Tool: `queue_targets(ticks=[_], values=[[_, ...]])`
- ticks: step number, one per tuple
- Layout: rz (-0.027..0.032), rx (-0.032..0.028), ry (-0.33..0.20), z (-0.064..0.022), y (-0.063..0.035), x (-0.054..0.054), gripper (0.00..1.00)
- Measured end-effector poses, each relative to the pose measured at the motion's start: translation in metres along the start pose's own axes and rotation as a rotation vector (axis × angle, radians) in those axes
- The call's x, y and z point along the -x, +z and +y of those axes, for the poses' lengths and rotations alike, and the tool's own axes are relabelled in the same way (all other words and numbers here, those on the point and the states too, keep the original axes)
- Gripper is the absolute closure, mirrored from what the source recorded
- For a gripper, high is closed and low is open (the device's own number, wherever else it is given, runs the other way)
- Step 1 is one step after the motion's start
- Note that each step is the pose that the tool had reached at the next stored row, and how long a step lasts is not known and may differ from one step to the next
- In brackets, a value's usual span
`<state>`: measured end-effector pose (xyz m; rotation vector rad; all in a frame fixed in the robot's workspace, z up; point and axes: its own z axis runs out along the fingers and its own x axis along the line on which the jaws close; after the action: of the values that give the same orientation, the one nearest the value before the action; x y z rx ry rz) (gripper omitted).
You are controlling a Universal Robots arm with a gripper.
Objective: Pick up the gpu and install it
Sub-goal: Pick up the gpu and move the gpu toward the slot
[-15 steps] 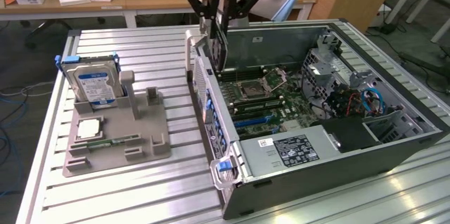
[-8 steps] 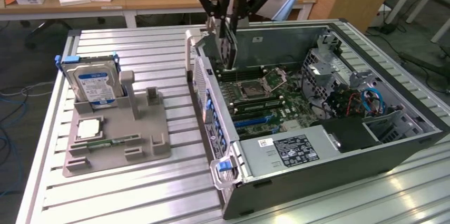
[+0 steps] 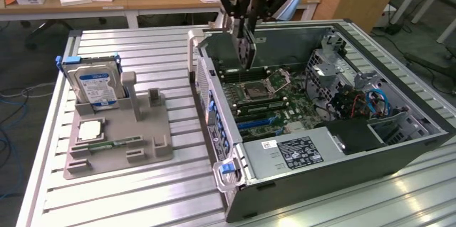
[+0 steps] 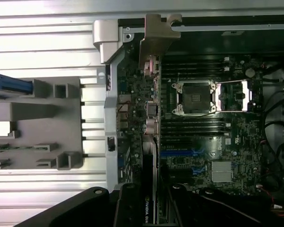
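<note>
Above the open computer case: gpu held upright by the gripper.
Fingers clamped on its upper edge, over the motherboard; a skewed descent could jam the bracket against the case wall.

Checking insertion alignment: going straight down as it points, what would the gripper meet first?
The gripper, shut on the upright gpu, points down into the open case. The gpu's lower edge would likely reach the motherboard near the CPU socket first; exact depth is unclear.

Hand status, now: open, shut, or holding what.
Hand: shut on the gpu, held on edge above the open computer case.
</note>
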<state>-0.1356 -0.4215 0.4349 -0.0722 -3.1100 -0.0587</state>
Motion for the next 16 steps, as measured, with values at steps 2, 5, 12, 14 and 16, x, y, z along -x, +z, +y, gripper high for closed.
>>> queue_targets(ticks=[2,5,12,14,16], values=[[0.0001,-0.0026,0.000,0.0003,-0.0001,0.007,0.74],[0.0000,-0.0052,0.000,0.0007,-0.0002,0.016,0.74],[-0.0003,-0.0122,0.001,0.0018,-0.0003,0.039,0.74],[-0.0004,-0.0125,0.000,0.0021,-0.0002,0.047,0.74],[-0.0004,-0.0127,0.001,0.0024,0.0000,0.053,0.74]])
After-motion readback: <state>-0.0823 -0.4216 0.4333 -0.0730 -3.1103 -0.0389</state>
